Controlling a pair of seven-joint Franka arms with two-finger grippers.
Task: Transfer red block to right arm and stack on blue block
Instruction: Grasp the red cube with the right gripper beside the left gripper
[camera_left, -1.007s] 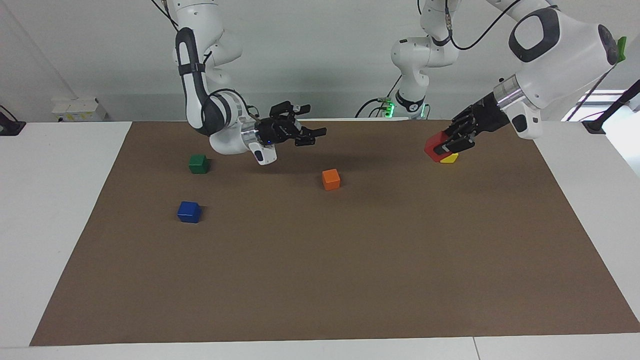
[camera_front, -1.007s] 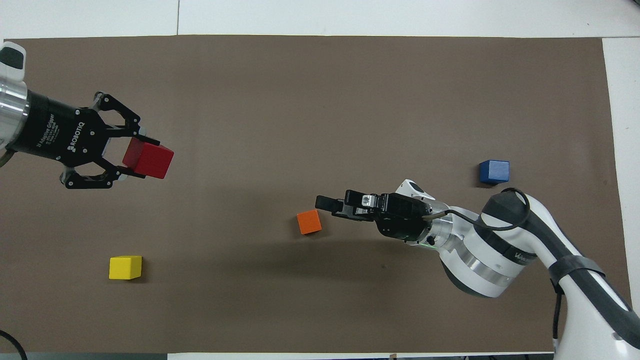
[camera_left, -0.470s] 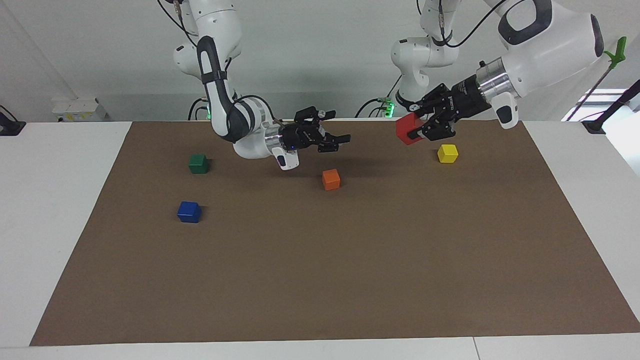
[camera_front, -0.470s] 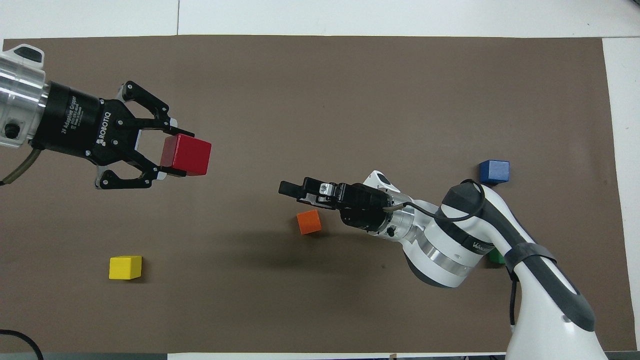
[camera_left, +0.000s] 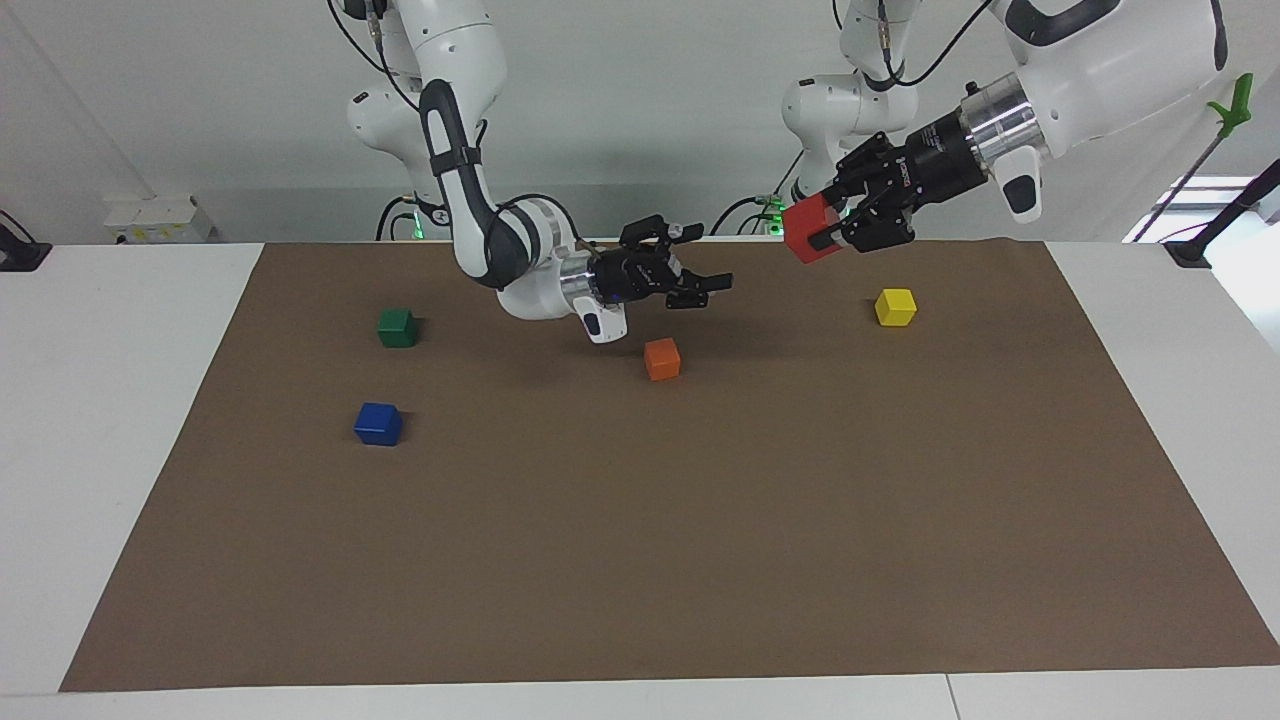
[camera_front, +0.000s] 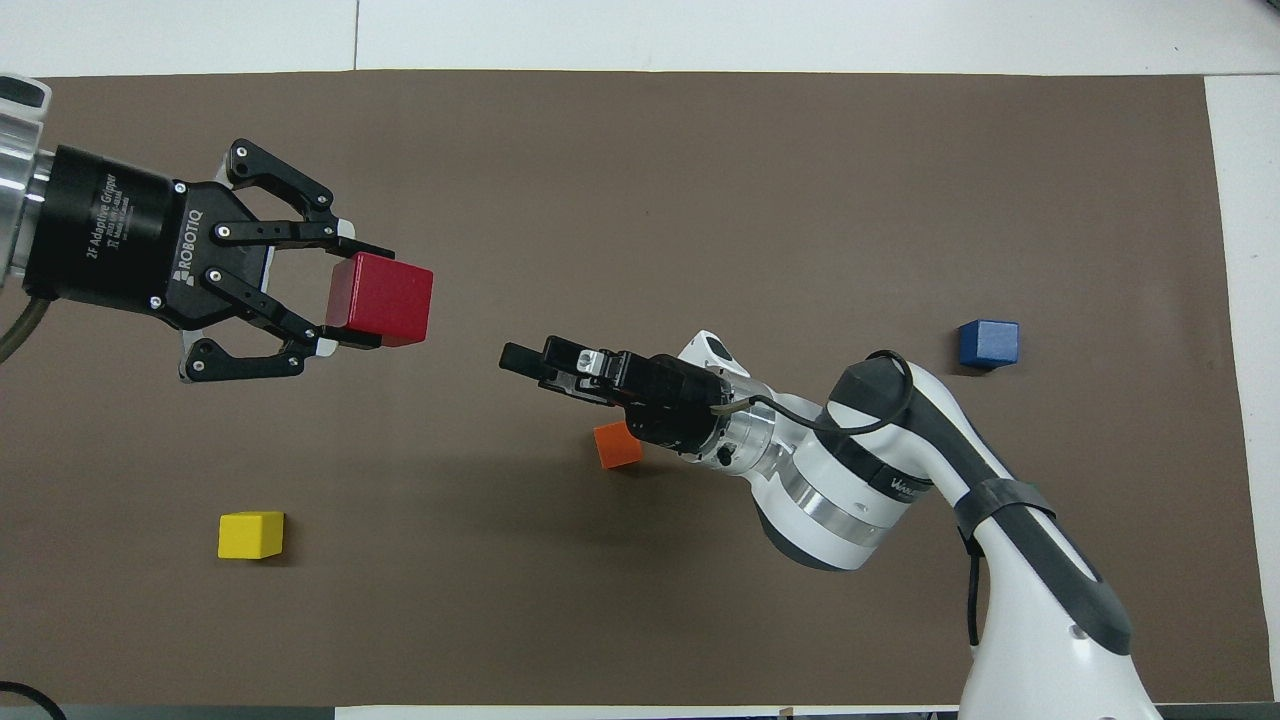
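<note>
My left gripper is shut on the red block and holds it in the air over the brown mat, toward the left arm's end; it also shows in the overhead view with the red block. My right gripper is open and empty, raised over the orange block, its fingers pointing at the red block with a gap between them; in the overhead view its tip is level with the red block. The blue block sits on the mat toward the right arm's end.
An orange block lies under the right gripper. A yellow block lies below the left arm. A green block lies nearer to the robots than the blue block. The brown mat covers the table.
The left gripper has lifted the red block and carried it toward the middle. The right gripper has moved toward it, passing over the orange block.
</note>
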